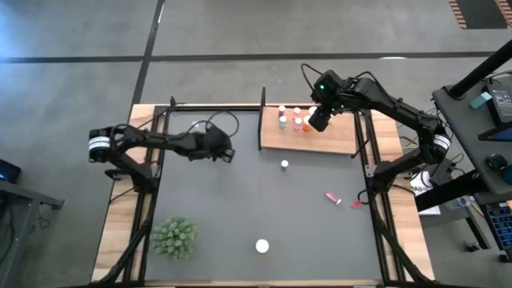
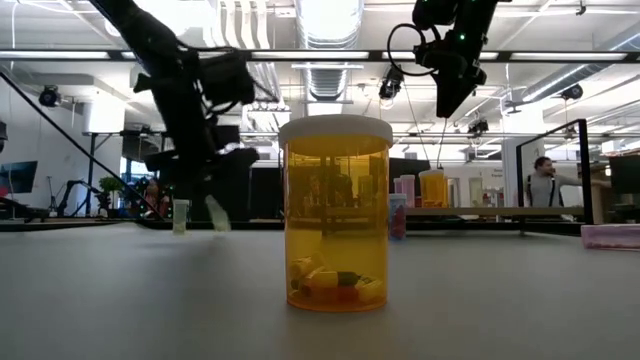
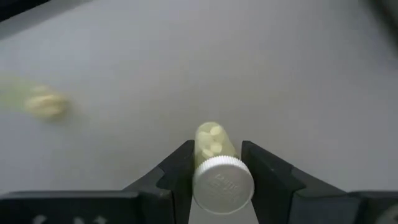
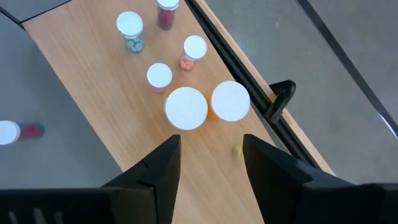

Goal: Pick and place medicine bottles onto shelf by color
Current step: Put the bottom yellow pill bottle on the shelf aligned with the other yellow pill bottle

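My left gripper (image 1: 226, 152) hangs over the dark mat's far left part, shut on a yellow-green medicine bottle (image 3: 214, 144) with a white cap. A blurred yellowish thing (image 3: 40, 102) lies on the mat beyond it. My right gripper (image 1: 318, 122) stands open above the wooden shelf (image 1: 324, 141), over several white-capped bottles (image 4: 186, 107) that stand upright on the board. An orange bottle (image 2: 337, 215) stands near the mat's front edge. A pink bottle (image 1: 333, 197) lies on its side at the right, and one more bottle (image 1: 284, 165) stands on the mat just in front of the shelf. My left gripper pinches the yellow-green bottle between its two fingers (image 3: 180, 163), at the body just under the white cap (image 3: 222, 182). The fingers slant down from above. The bottle is tilted, cap toward the wrist and base toward the mat. Whether its base touches the mat cannot be told.
A spiky green plant (image 1: 174, 238) sits at the mat's near left corner. Black rails (image 1: 216, 106) and posts run along the table's far edge and the shelf's sides. Bare mat lies in the middle between the arms.
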### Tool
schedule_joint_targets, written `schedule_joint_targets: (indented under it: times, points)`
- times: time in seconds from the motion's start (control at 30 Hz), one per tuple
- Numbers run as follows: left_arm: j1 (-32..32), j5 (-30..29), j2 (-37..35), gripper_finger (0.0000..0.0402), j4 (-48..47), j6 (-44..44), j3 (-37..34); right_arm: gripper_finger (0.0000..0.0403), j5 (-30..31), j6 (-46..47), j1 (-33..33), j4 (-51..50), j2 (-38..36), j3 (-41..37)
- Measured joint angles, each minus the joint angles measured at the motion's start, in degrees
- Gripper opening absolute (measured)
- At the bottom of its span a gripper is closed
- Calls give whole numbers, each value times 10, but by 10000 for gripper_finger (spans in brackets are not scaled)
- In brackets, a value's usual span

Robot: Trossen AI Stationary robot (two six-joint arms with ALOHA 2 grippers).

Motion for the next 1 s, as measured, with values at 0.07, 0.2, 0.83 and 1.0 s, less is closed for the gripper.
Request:
schedule_joint_targets:
  times: [0.07,0.2,0.83,1.0]
  points:
    - [-28,2,0,113,18,4,8,164,0,5,0,0,0,0]
    - [-78,5,0,113,40,5,34,164,0,11,0,0,0,0]
    - [-216,74,53,113,232,8,75,164,-1,37,26,-4,0,0]
    - [-220,75,117,113,326,53,80,164,-3,31,83,-3,0,0]
